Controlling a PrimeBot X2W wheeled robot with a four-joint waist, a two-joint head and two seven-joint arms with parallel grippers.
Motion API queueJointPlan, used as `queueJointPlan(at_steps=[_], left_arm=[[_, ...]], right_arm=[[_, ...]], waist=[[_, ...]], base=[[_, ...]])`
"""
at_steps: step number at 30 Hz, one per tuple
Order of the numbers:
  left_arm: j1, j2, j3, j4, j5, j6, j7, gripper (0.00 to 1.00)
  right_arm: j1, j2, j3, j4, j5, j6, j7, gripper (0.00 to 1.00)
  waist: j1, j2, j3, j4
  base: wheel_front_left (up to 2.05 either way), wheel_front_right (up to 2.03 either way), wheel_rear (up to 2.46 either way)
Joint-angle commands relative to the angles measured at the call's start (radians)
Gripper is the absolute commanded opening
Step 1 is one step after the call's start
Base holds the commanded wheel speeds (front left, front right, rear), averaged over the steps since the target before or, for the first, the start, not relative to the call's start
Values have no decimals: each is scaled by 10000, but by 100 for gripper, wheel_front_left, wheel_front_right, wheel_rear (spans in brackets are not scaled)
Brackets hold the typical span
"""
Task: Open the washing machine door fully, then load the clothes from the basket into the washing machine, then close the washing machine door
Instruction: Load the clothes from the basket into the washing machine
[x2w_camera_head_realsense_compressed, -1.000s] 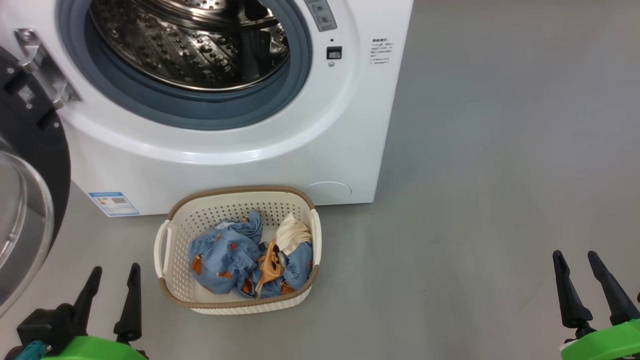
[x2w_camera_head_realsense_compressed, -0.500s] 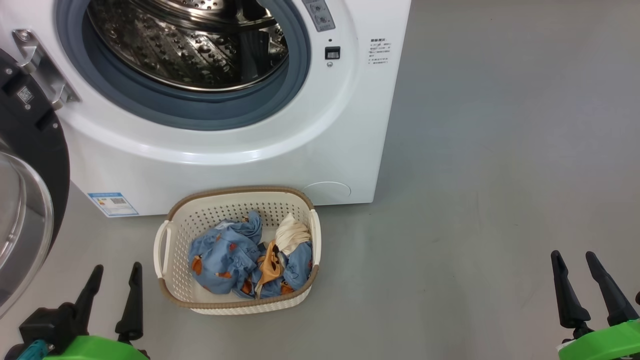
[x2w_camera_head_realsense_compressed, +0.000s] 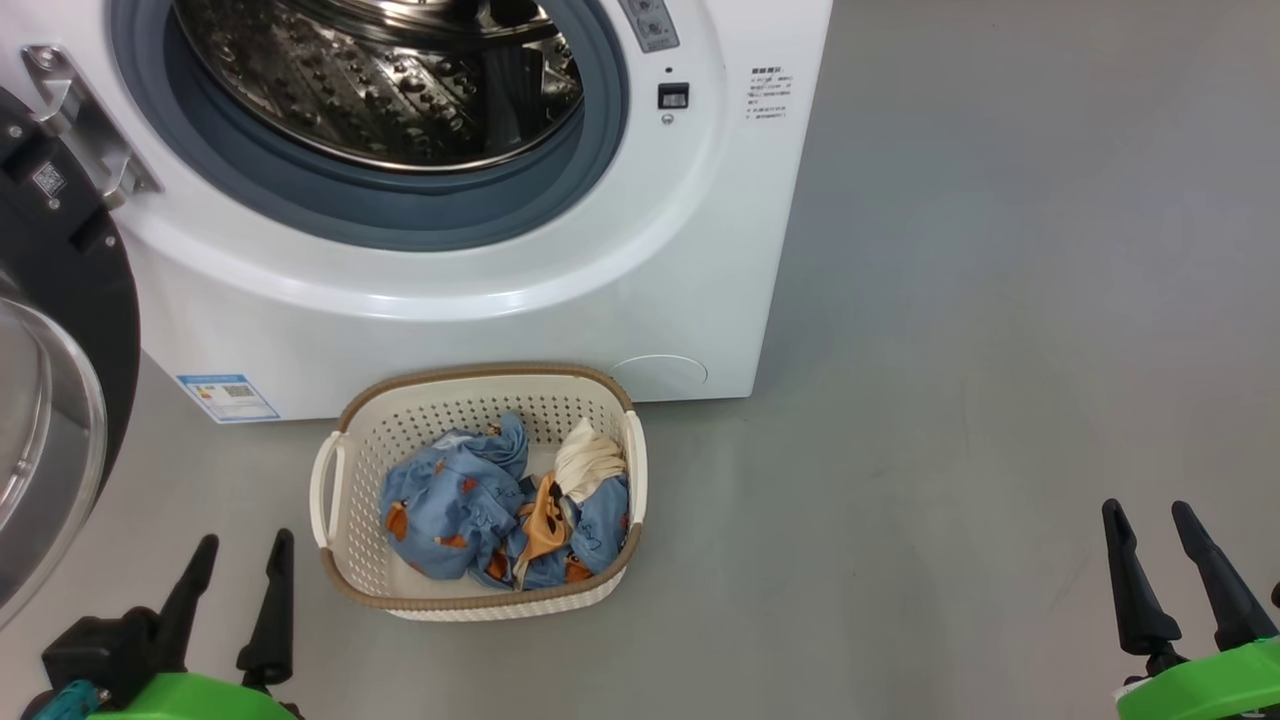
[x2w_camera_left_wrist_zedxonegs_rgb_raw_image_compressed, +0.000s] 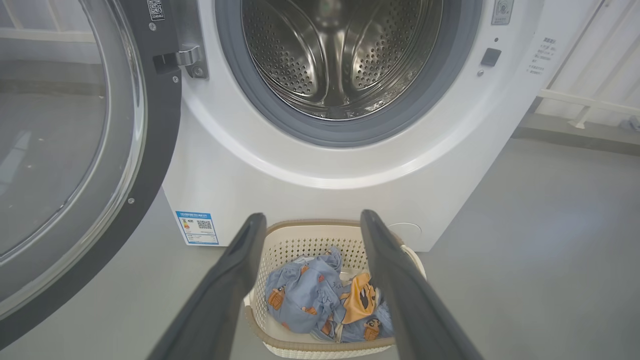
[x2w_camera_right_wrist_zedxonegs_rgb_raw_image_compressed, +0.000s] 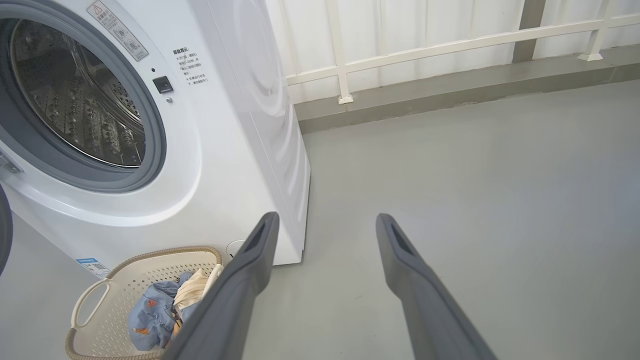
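Jaws of left gripper (x2w_camera_head_realsense_compressed: 245, 540) and right gripper (x2w_camera_head_realsense_compressed: 1145, 510) spread wide, empty, touching nothing, held low at near left and near right. Door (x2w_camera_head_realsense_compressed: 90, 270) swung open at left, likely to clear the drum mouth. Basket (x2w_camera_head_realsense_compressed: 480, 372) on the floor (x2w_camera_head_realsense_compressed: 950, 400) just in front of the machine (x2w_camera_head_realsense_compressed: 480, 320). Clothes (x2w_camera_head_realsense_compressed: 450, 500) heaped inside for a short lift.

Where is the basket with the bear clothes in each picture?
Head view: the basket sits on the floor, lower centre-left, before the washing machine.
Left wrist view: the basket is at bottom centre, partly behind the left gripper.
Right wrist view: the basket is in the bottom left corner, partly behind the right gripper.
Shared landmark: the blue label on the machine's lower corner, up-left of the basket.
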Motion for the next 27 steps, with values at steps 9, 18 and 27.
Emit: queueJointPlan(at_steps=[9,18,27], left_arm=[[-503,414,225,-176,-89,-15,-65,100],[-626,279,328,-101,57,-15,-65,100],[-551,147,332,-106,106,-15,-65,100]], right_arm=[[-256,-113,160,-273,-50,16,-120,100],[-268,-56,170,-204,-24,16,-120,100],[-235,-44,233,-212,-3,16,-120,100]], waist=[[0,0,163,10],[0,0,99,-17],[0,0,85,-5]], base=[[102,-145,42],[115,-118,3],[13,-13,0]])
